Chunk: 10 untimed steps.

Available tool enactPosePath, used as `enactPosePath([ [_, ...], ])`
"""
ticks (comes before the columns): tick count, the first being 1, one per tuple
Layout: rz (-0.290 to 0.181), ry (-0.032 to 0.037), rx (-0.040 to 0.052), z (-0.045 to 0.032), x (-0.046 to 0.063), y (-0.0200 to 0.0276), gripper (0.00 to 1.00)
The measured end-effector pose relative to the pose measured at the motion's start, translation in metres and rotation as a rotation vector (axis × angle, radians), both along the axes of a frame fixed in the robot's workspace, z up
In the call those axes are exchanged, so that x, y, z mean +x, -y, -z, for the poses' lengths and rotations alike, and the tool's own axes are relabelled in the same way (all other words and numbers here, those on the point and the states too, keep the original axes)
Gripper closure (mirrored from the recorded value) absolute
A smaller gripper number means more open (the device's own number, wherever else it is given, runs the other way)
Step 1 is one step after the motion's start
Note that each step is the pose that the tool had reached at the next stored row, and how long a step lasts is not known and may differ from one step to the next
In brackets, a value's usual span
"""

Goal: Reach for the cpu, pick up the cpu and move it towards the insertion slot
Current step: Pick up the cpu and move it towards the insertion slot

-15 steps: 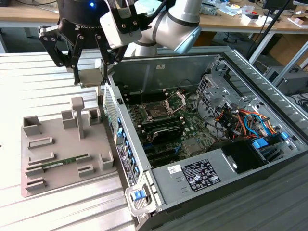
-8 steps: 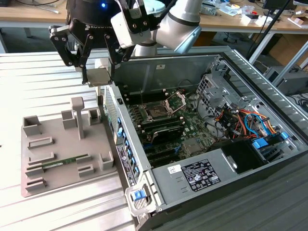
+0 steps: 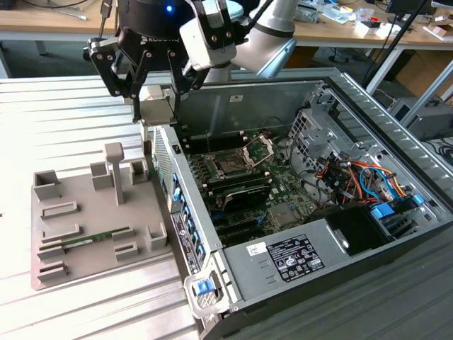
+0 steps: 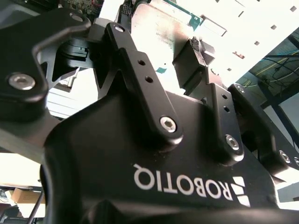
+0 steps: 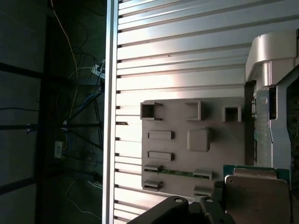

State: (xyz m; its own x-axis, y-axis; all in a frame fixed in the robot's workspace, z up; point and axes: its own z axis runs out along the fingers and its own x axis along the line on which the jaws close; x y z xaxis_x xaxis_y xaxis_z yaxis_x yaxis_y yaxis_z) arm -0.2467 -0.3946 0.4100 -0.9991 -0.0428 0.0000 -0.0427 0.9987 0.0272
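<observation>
Exterior view shows the black two-finger gripper [image 3: 156,103] of the silver-grey robot arm [image 3: 272,32] raised above the far left corner of the open desktop computer case [image 3: 368,92], its jaws closed part-way onto the small flat square cpu [image 3: 158,110] with a silvery top and green rim. The cpu hangs in the air, clear of every surface, between the flat grey plastic tray [image 3: 99,263] on the exterior view's left and the motherboard on the exterior view's right. The insertion slot [image 3: 231,165], a dark square socket in a silvery metal frame, lies well apart from the chip inside the case, with its hinged square bracket [image 3: 259,149] tilted up beside it. A long thin green memory stick [image 3: 95,239] lies in a tray recess. The tray rests on a ribbed metal table [image 3: 64,120]. Second wrist view shows the black fingers [image 4: 140,88] bearing on opposite edges of the cpu [image 4: 159,28]. First wrist view shows the cpu [image 5: 256,198] over the tray's [image 5: 224,140] edge.
</observation>
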Motion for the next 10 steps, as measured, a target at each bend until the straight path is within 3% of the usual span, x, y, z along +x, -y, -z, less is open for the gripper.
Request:
enactPosePath([
  [10, 0.0, 0.0, 0.0, 0.0, 0.014, 0.0, 0.45],
])
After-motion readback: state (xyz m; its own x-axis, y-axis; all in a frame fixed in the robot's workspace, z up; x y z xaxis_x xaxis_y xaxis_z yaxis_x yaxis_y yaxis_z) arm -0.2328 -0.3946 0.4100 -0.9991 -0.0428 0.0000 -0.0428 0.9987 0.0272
